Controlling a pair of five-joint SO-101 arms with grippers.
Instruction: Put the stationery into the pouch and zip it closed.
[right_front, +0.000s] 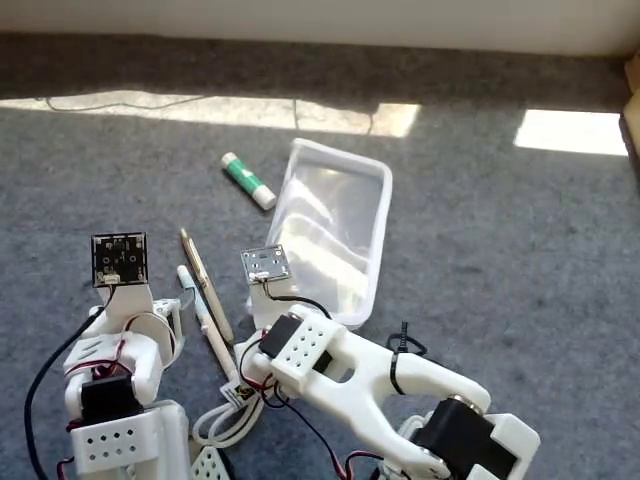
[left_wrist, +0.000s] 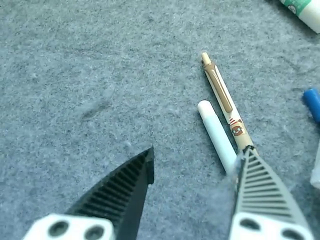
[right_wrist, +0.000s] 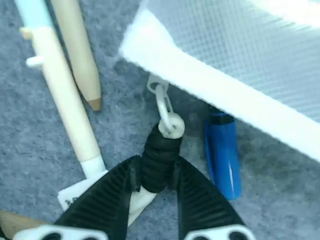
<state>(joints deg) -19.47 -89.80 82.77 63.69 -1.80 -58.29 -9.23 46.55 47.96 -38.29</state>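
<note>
A: What's cut off?
B: The glue stick (left_wrist: 302, 12), by the left wrist view's edge.
A: Anything hidden?
B: The blue pen (right_wrist: 221, 155) runs under the pouch (right_wrist: 240, 75). The zip pull (right_wrist: 159, 150) has its end hidden inside the right pincer (right_wrist: 156, 167).

White pouch (right_front: 335, 215), tan pen (left_wrist: 220, 90), blue pen (right_wrist: 222, 155)

We count one pouch (right_front: 335, 235) with one zip pull (right_wrist: 167, 117). One glue stick (right_front: 247, 181). Two pens: tan pen (left_wrist: 226, 102), white pen (left_wrist: 217, 136). One blue item (right_wrist: 220, 155), and we can't tell its kind. Five stationery-side things total, pouch included. Two grippers: left gripper (left_wrist: 198, 152), right gripper (right_wrist: 157, 165).
</note>
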